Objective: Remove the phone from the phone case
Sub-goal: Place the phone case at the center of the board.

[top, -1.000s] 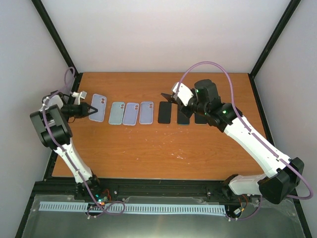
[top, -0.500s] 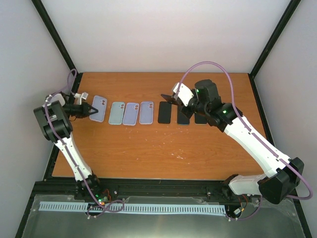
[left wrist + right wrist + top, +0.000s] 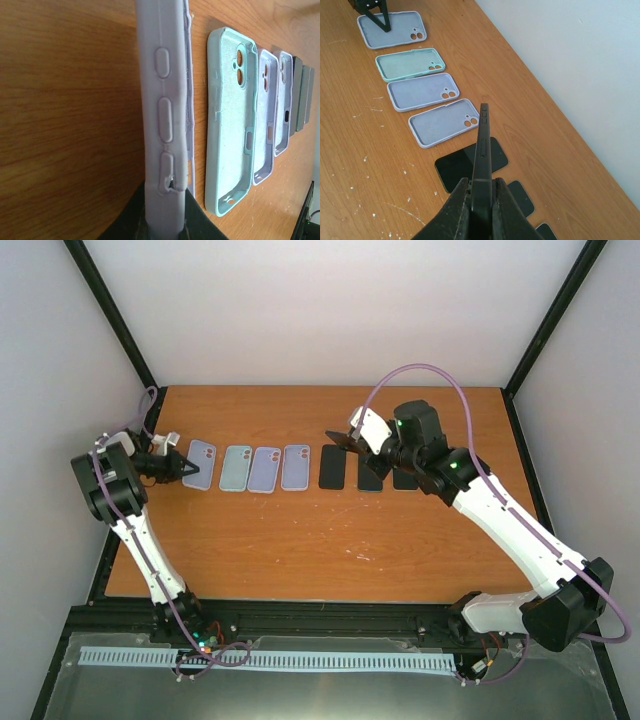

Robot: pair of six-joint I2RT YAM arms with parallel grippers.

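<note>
R gripper [image 3: 481, 187] is pinching phone [image 3: 482, 140] on edge, long axis pointing away, above black phones [image 3: 470, 164]; L gripper [image 3: 165, 202] is clamping empty case [image 3: 162, 100].

The lilac case [image 3: 162, 100] is running off the top of the left wrist view, its lower end disappearing inside the left claw [image 3: 165, 200]. The right claw [image 3: 481, 187] is hiding the bottom end of the held phone [image 3: 482, 145], and overhead the right arm [image 3: 500, 510] is covering parts of two dark phones [image 3: 369, 483].

Matt rubbery case [image 3: 162, 100], smooth dark phone [image 3: 482, 145], scuffed wooden table [image 3: 300, 540].
</note>
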